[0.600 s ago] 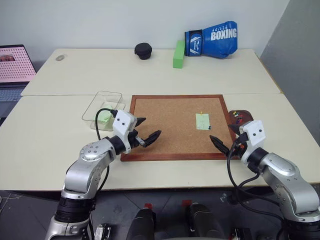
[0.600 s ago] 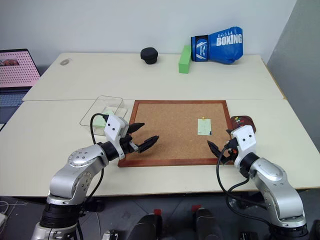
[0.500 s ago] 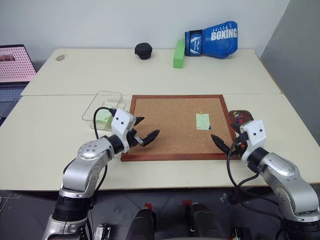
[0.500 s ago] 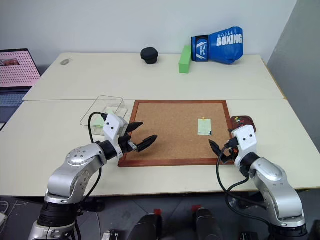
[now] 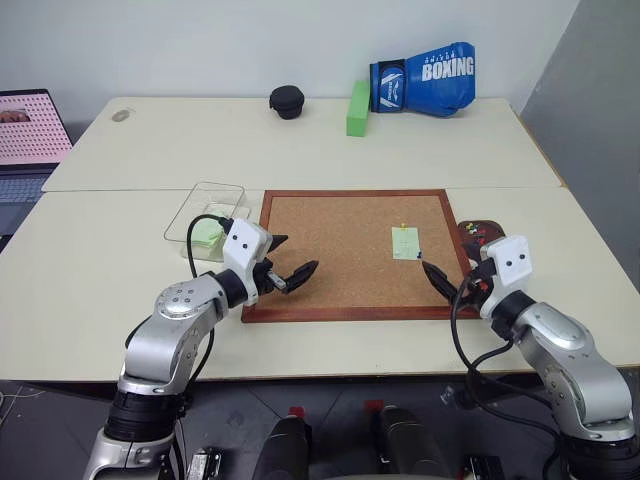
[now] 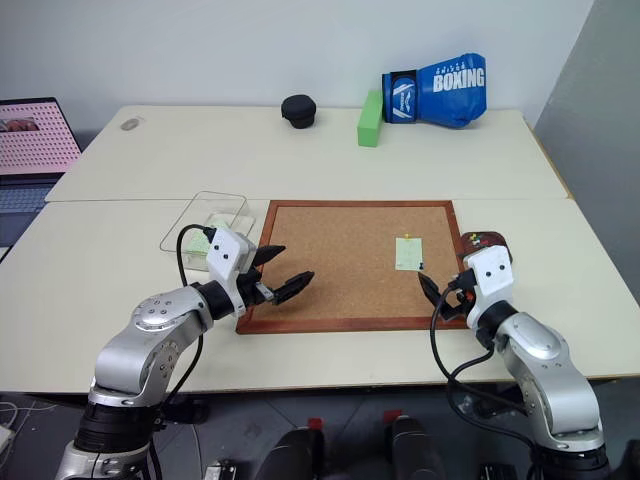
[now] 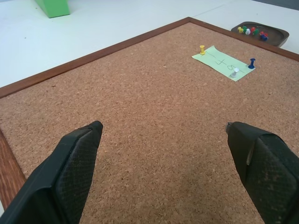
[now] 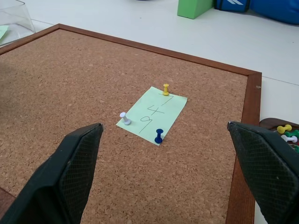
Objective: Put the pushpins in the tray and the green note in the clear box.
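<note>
Both grippers, left (image 5: 290, 271) and right (image 5: 447, 287), have their fingers wide apart and hold nothing. One green note (image 8: 152, 114) lies right of centre on the corkboard (image 5: 340, 250), fixed by three pins: yellow (image 8: 166, 89), white (image 8: 124, 118), blue (image 8: 159, 136). One tray (image 5: 480, 234) with pins sits at right, one clear box (image 5: 205, 221) at left.

Cork board (image 8: 84, 93) with a reddish wooden frame lying flat on a pale table (image 8: 261, 42). Pale green note (image 8: 152, 113) pinned on it, with handwritten marks on the paper. Three pins in the note: yellow pin (image 8: 166, 89) at the middle of the top edge, white pin (image 8: 124, 117) and blue pin (image 8: 159, 136) at two corners. Right gripper (image 8: 163, 182) gaping wide, its two black fingers near the note, both clear of it. Just past the frame, a dark tray (image 8: 268, 123) holding yellow, white, green and red pins. Green block (image 8: 195, 6), blue glove (image 8: 275, 9) and clear box (image 8: 14, 18) near the edges.
</note>
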### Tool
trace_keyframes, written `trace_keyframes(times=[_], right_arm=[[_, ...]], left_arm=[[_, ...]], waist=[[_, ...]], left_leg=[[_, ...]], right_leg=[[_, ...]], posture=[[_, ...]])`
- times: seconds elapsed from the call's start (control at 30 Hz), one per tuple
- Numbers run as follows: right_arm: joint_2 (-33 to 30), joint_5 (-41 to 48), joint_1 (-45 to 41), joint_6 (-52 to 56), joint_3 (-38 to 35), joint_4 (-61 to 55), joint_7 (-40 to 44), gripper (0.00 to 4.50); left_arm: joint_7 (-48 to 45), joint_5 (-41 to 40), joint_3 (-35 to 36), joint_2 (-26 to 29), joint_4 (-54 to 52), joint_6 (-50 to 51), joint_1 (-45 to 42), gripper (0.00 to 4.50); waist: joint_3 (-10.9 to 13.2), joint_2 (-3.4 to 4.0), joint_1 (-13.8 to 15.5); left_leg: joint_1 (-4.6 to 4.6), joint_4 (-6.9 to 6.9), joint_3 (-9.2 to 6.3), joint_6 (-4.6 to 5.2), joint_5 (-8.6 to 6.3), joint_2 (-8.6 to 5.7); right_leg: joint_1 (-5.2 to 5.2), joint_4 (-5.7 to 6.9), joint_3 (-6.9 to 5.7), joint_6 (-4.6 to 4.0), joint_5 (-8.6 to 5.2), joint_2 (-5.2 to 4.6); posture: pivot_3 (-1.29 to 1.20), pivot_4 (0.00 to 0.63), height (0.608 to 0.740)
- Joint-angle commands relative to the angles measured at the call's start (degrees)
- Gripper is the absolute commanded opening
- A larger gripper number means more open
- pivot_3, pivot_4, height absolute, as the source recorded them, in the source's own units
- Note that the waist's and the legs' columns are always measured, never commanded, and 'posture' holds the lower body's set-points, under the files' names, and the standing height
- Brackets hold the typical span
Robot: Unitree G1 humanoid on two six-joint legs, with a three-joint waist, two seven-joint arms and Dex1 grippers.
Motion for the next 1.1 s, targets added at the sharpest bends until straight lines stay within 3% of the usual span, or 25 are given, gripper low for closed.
trace_keyframes(times=[0.03,0.57,0.8,1.1], right_arm=[[-0.2,0.1,-0.9,-0.7,-1.4,-1.9,-0.5,4.5],[-0.3,-0.3,-2.5,-0.8,-1.4,-0.9,-1.0,4.5],[0.2,-0.3,-8.1,-1.4,-0.5,5.5,0.0,4.5],[2.8,-2.7,-18.6,-4.8,2.6,21.2,0.4,4.5]], left_arm=[[-1.2,-0.3,0.2,0.8,-0.2,-1.0,-1.0,4.47],[-5.0,-1.5,-1.5,0.2,1.6,0.0,-3.8,4.47],[-7.6,1.9,-6.7,-3.6,11.0,-6.4,-10.4,3.33],[-8.6,5.8,-10.4,-12.2,26.4,-15.7,-18.3,1.38]], waist=[[0.0,0.0,0.0],[0.0,0.0,0.0],[0.0,0.0,0.0],[0.0,0.0,-0.1]], left_leg=[[0.0,0.0,0.0,0.0,0.0,0.0],[0.0,0.0,0.0,0.0,0.0,0.0],[0.0,0.03,0.01,0.0,0.0,-0.03],[0.02,0.06,0.01,0.01,0.01,-0.03]], right_leg=[[0.0,0.0,0.0,0.0,0.0,0.0],[0.0,0.01,0.0,0.0,0.0,0.0],[0.01,0.02,0.0,0.02,0.02,0.0],[0.03,0.06,0.01,0.01,0.05,0.01]], posture=[[0.0,0.15,0.74],[0.0,0.15,0.74],[0.0,0.15,0.74],[0.0,0.15,0.74]])
